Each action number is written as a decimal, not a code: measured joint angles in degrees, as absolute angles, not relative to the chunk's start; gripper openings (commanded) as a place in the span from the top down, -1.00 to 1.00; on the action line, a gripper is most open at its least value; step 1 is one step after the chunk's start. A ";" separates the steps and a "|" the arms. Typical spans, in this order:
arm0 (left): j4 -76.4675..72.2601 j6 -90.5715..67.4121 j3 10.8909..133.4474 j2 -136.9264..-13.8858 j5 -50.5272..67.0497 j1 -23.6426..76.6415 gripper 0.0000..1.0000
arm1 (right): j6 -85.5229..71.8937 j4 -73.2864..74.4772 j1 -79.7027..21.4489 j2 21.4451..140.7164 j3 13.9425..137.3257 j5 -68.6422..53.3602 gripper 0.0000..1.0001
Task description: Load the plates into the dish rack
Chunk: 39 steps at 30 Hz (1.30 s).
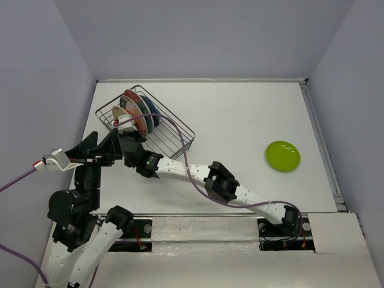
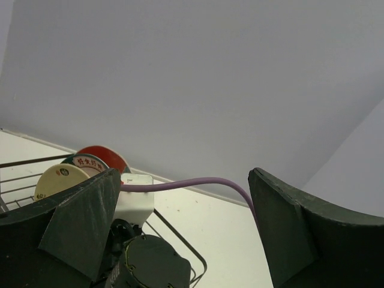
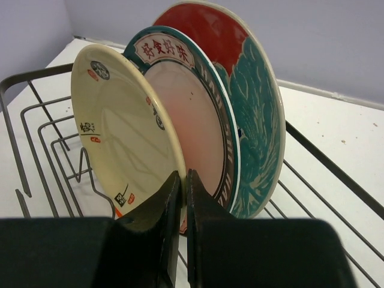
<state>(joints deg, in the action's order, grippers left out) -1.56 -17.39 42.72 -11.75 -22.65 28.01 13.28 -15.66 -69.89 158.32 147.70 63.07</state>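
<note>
The dish rack (image 1: 175, 139) stands at the back left with several plates upright in it. In the right wrist view the speckled beige plate (image 3: 120, 126) is nearest, then the teal-rimmed white plate (image 3: 192, 108), then the red plate with teal flowers (image 3: 255, 102). My right gripper (image 3: 183, 180) is shut on the beige plate's lower rim, inside the rack (image 3: 36, 120). The dark blue plate (image 1: 151, 111) stands at the rack's far side. The lime green plate (image 1: 282, 156) lies flat at the right. My left gripper (image 2: 180, 234) is open and empty beside the rack's near left corner.
The right arm (image 1: 222, 183) stretches diagonally across the table from its base to the rack. Its purple cable (image 2: 198, 182) loops beyond my left fingers. The right wrist (image 2: 144, 264) sits just to the right of my left gripper. Walls enclose the table on three sides.
</note>
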 measured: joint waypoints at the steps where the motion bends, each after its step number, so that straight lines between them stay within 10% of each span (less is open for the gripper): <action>1: -1.56 -17.39 42.72 -11.75 -22.63 28.03 -0.98 | 13.65 -15.99 -70.08 158.32 147.70 63.26 0.86; 5: -1.56 -17.39 42.72 -11.75 -22.59 28.01 -0.98 | 13.47 -16.67 -70.22 158.32 147.46 62.52 0.57; 9: -1.56 -17.37 42.72 -11.75 -22.59 28.01 -0.98 | 11.49 -17.06 -70.26 157.77 144.46 59.33 -0.15; 15: -1.58 -17.17 42.70 -11.77 -22.57 28.01 -0.98 | 6.66 -14.50 -70.52 152.62 134.98 55.02 -0.23; 28: -1.61 -17.02 42.35 -12.34 -21.63 28.03 -0.98 | -14.35 -4.58 -66.37 99.13 84.05 42.09 -0.22; 39: -2.72 -17.50 42.06 -14.26 -16.08 28.47 -0.98 | -45.71 18.02 -11.62 46.15 28.60 32.10 -0.27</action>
<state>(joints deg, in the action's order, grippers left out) -2.72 -17.50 42.06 -14.26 -16.08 28.47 -45.71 18.02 -11.62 46.15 28.60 32.10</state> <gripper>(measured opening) 0.990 0.629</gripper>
